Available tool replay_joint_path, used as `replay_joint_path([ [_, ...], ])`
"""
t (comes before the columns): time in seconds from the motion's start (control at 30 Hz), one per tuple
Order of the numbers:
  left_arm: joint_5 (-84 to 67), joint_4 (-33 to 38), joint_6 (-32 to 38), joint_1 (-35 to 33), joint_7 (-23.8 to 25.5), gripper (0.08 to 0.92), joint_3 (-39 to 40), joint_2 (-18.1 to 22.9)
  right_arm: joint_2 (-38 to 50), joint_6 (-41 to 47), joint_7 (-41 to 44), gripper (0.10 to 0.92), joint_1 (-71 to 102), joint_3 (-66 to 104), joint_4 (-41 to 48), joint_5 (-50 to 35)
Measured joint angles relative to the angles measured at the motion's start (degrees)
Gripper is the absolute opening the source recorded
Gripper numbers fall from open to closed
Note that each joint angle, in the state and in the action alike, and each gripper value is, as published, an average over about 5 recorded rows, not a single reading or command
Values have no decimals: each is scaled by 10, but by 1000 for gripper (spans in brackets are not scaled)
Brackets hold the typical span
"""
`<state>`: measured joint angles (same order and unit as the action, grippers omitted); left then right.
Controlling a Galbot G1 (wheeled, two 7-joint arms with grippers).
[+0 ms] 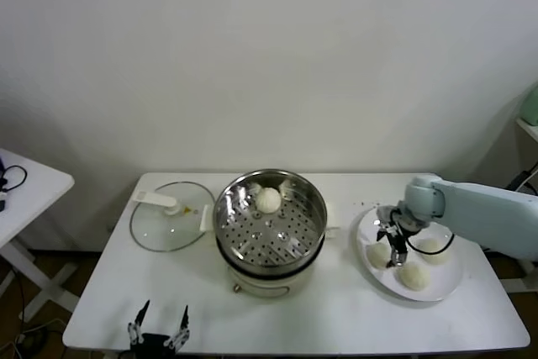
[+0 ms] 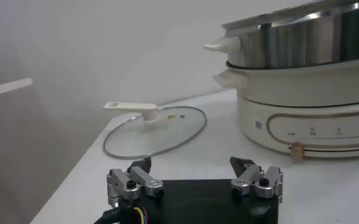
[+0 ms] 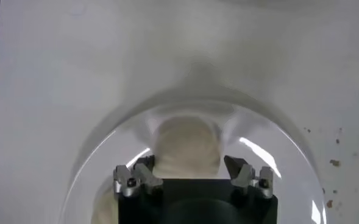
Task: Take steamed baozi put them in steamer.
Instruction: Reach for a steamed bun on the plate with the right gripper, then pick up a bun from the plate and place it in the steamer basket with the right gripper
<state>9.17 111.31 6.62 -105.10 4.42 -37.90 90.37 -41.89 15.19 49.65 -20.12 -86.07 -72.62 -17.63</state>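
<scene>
The steamer (image 1: 270, 223) is a shiny perforated basket on a white cooker base (image 2: 307, 122) at the table's middle. One cream-white baozi (image 1: 268, 199) lies in it at the back. Three more baozi lie on a white plate (image 1: 445, 287) at the right: one at its left side (image 1: 377, 253), one at the front (image 1: 413, 276), one at the back right (image 1: 431, 246). My right gripper (image 1: 393, 256) is low over the plate, open, its jaws on either side of the left baozi (image 3: 186, 146). My left gripper (image 1: 158, 325) is open and empty at the table's front left edge.
A round glass lid with a white handle (image 1: 171, 214) lies flat left of the steamer and also shows in the left wrist view (image 2: 155, 131). A small white side table (image 1: 25, 187) stands at the far left. A wall is behind the table.
</scene>
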Motion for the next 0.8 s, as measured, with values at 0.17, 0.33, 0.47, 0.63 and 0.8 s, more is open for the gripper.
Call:
replay_joint_path([
  [0.17,1,2,-1,0,-1,823,0,0,2,-1,4,666,1,4,-2,3],
  [0.33,1,3,-1,-1,-4,823,0,0,5,-4,8,614,-4,6,-6,3],
  [0.47,2,4,-1,-4,-6,823,-2,1,10,-8,13,597,-19,-1,-13,-1],
  [0.63,2,9,-1,-5,-6,823,-4,2,16,-15,22,596,-69,-31,-34,-19],
  [0.8,5,13,-1,-5,-7,823,-1,3,13,-18,33,594,-151,-80,-68,-55],
])
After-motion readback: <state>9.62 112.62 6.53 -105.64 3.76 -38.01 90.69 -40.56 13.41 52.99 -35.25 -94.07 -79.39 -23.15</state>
